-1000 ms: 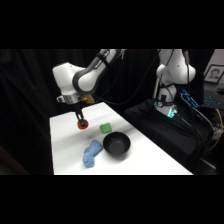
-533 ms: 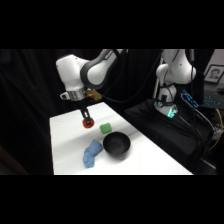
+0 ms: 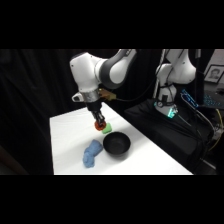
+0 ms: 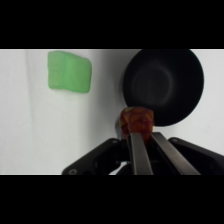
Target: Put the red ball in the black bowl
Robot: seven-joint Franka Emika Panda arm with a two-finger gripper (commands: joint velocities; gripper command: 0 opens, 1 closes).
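Carrying ball toward bowl

Transport step, by my read. Gripper (image 4: 142, 131) jaws pinching the red ball (image 4: 136, 120), held above the table (image 3: 70, 135), just short of the black bowl (image 4: 165, 82) rim. Green block (image 4: 69, 71) sits well off the bowl's side. Next: shift over the bowl's middle, then release.

Honestly can't read any text, labels or numbers anywhere here. Nothing legible on the arm, the table, or the gear at upper right.
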